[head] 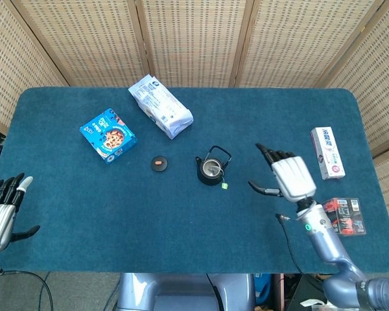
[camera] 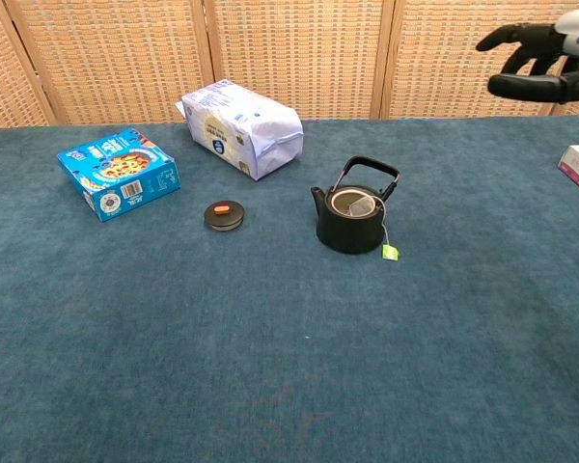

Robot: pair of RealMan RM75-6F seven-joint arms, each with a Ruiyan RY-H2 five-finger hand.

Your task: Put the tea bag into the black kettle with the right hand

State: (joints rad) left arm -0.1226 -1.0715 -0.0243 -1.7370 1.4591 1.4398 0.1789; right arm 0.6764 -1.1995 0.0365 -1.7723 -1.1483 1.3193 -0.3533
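Note:
The black kettle (head: 211,170) (camera: 351,222) stands lidless near the table's middle, handle raised. The tea bag (camera: 363,205) lies inside its mouth, and its string runs over the rim to a green tag (head: 225,186) (camera: 390,253) on the cloth beside the kettle. My right hand (head: 286,178) (camera: 540,60) hovers well to the right of the kettle, raised, fingers spread, holding nothing. My left hand (head: 1,210) hangs at the table's near left corner, fingers spread and empty; the chest view does not show it.
The kettle's round lid (head: 159,164) (camera: 224,214) lies left of it. A blue snack box (head: 107,135) (camera: 118,173) and a white bag (head: 161,107) (camera: 241,127) sit at the back left. A white box (head: 328,152) and a dark packet (head: 343,215) lie at the right edge.

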